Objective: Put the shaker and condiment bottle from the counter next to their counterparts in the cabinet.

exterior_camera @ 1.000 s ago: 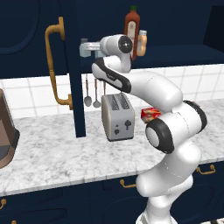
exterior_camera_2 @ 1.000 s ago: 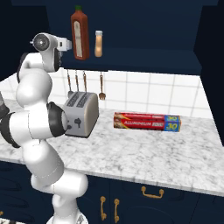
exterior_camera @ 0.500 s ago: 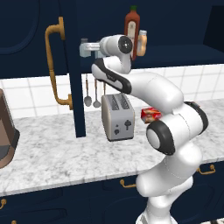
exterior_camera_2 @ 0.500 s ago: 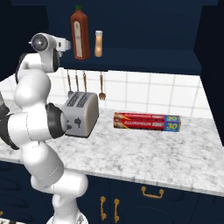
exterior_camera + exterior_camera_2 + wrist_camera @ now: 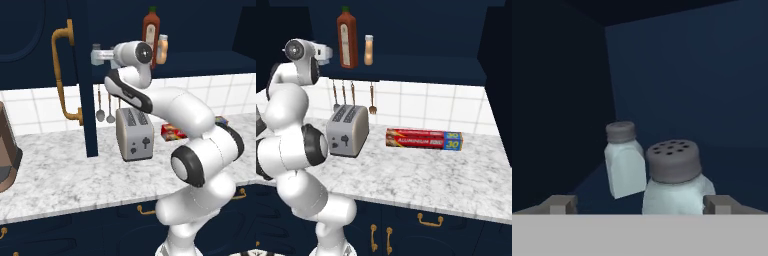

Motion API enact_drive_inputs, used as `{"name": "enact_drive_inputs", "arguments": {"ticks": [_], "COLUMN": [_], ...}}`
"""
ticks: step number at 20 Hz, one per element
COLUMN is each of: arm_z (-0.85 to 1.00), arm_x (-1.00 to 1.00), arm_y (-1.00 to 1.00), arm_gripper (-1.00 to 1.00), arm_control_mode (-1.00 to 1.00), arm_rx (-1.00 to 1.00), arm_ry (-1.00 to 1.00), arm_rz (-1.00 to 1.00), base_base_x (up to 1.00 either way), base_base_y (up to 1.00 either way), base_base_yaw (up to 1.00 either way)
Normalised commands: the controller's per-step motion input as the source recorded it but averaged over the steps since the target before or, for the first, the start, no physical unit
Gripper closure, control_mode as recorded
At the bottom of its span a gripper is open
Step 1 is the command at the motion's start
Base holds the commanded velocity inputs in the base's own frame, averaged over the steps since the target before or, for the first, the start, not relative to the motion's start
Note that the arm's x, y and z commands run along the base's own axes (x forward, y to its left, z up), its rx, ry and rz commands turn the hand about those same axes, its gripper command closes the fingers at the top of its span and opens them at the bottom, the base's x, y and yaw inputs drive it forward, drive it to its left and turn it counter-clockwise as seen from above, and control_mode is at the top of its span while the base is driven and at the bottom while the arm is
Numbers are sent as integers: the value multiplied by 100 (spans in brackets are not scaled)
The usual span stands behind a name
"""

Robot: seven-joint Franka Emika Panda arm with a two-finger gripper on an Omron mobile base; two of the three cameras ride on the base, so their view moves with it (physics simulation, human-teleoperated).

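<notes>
Two shakers sit together on the cabinet [image 5: 406, 70] shelf; the gripper [image 5: 639, 204] stands wide around the shaker [image 5: 674, 177], needing only withdrawal.

Cabinet [image 5: 421, 30] dark navy; door handle [image 5: 62, 75] brass. Worktop [image 5: 421, 175] white-grey marbled; drawers [image 5: 421, 232] navy, brass pulls. Wall tiles [image 5: 426, 105] white. Tall bottle [image 5: 346, 39] red-brown, green cap. Condiment bottle [image 5: 369, 50] tan-orange, white cap. Two shakers: near shaker [image 5: 674, 180] pale glass, grey holed cap; far shaker [image 5: 624, 160] pale blue-grey, grey cap. Toaster [image 5: 347, 131] silver-grey. Foil box [image 5: 424, 139] red, blue end. Arm [image 5: 190, 145] white, dark joints.
</notes>
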Motion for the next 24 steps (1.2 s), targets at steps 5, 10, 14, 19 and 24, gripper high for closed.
{"name": "enact_drive_inputs", "arguments": {"ticks": [5, 10, 14, 19, 24], "arm_z": [0, 0, 2, 13, 14], "arm_x": [-30, -56, -92, -100, -100], "arm_y": [0, 0, 0, -12, -22], "arm_gripper": [-100, -100, -100, -100, -100], "arm_control_mode": [-100, -100, -100, -100, -100], "arm_rx": [0, 0, 0, 2, 9], "arm_ry": [-4, -9, -15, -12, -9], "arm_rz": [-3, -8, -13, -9, -16], "base_base_x": [0, 0, 0, 0, 0], "base_base_y": [0, 0, 0, 0, 0], "base_base_yaw": [0, 0, 0, 0, 0]}}
